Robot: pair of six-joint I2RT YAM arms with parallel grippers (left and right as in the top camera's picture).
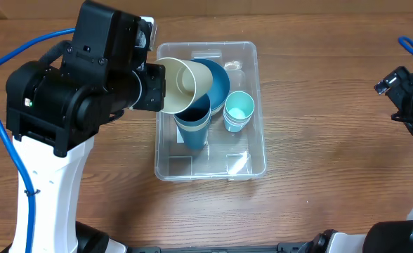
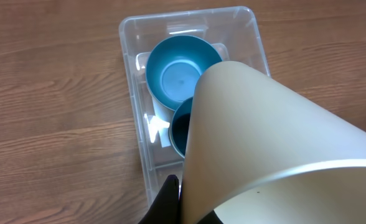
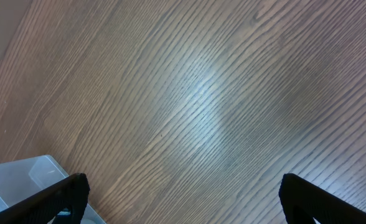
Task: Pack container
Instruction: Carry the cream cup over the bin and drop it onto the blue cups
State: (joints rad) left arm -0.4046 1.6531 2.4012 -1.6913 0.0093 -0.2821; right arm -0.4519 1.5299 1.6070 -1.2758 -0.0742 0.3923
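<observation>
Cream cup (image 1: 182,84) sits pinched in the left claw (image 1: 156,90), tipped on its side over the clear container (image 1: 206,163) in the middle of the bench (image 1: 333,176), likely so it can slide into the dark blue cup (image 1: 192,126), while the right claw (image 3: 183,196) hangs wide and empty.

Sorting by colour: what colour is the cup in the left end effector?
Cream cup, clearest overhead.

A large clear plastic rectangular container (image 1: 210,160) with rounded corners sits upright and lidless in the middle of the wooden surface (image 1: 319,140), holding blue cups (image 1: 238,109).
</observation>
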